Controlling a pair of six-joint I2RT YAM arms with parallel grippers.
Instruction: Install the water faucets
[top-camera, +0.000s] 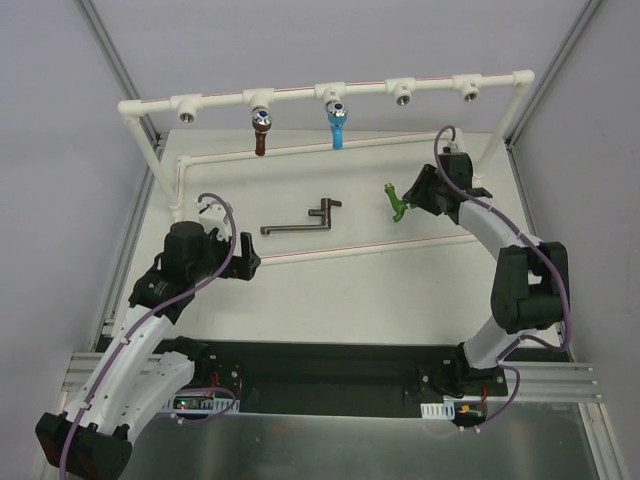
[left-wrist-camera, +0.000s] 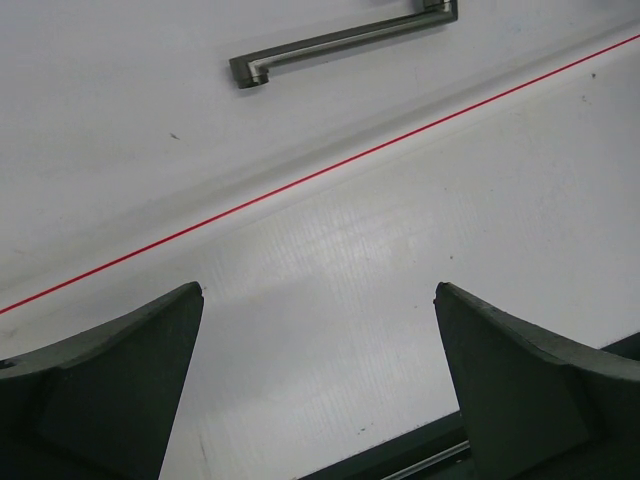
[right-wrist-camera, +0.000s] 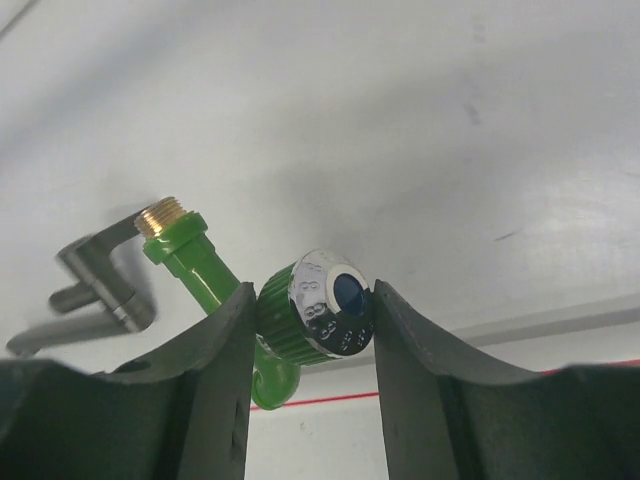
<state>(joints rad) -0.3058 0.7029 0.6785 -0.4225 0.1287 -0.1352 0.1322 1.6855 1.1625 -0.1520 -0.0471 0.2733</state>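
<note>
The reddish-brown faucet and the bright blue faucet hang from tee fittings on the white pipe frame at the back. My right gripper is shut on the green faucet, held above the table right of centre. In the right wrist view the fingers clamp its ribbed knob with the shiny silver cap, brass thread pointing up-left. My left gripper is open and empty well above the table at the left; its fingers stand wide apart.
A dark metal faucet with a long spout lies on the table centre, also in the left wrist view. Three tee fittings on the frame are open. A lower white pipe and red lines cross the table.
</note>
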